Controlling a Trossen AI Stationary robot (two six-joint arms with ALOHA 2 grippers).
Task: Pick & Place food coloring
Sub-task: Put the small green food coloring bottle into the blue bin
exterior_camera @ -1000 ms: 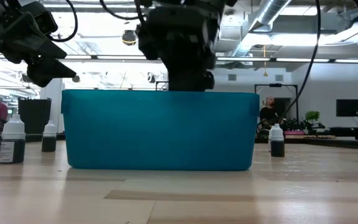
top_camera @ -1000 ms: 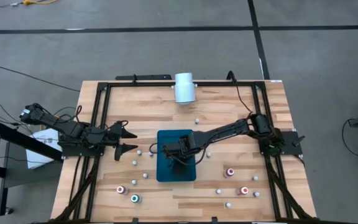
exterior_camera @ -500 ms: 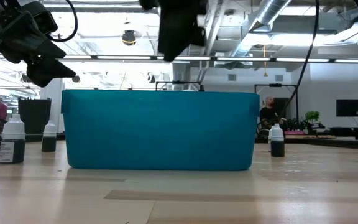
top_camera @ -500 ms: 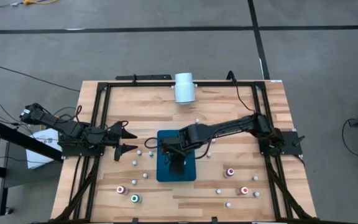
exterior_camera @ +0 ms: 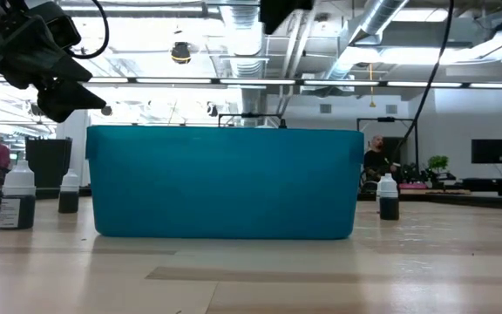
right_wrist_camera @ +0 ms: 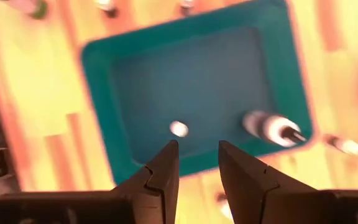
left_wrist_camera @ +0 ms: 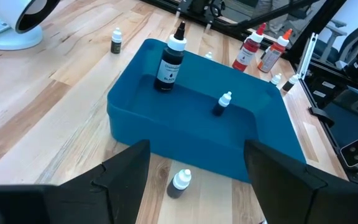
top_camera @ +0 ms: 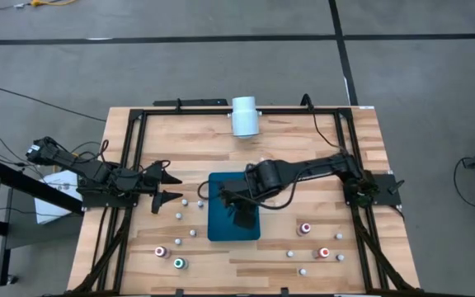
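The food coloring is a set of small bottles. A tall black-labelled one point(left_wrist_camera: 171, 59) and a tiny one point(left_wrist_camera: 222, 103) stand upright on the floor of the teal tray point(top_camera: 219, 228). They also show in the right wrist view, the tiny bottle point(right_wrist_camera: 179, 129) beside the taller one point(right_wrist_camera: 269, 127). My right gripper point(right_wrist_camera: 197, 155) hangs high above the tray point(right_wrist_camera: 98, 112), pointing down, open by a narrow gap with nothing between its fingers. My left gripper point(top_camera: 171, 187) waits open at the table's left, facing the tray.
More bottles stand around the tray: red-topped ones point(top_camera: 161, 252) point(top_camera: 305, 228) point(top_camera: 324, 252), a green-topped one point(top_camera: 179, 263) and several small white ones point(top_camera: 185, 200). A white cylinder point(top_camera: 244, 115) lies at the far edge. People point(exterior_camera: 376, 157) sit in the room behind.
My right gripper has risen straight up from inside the tray, out past the top of the low view, with nothing in it. Both bottles in the tray stay where they stood.
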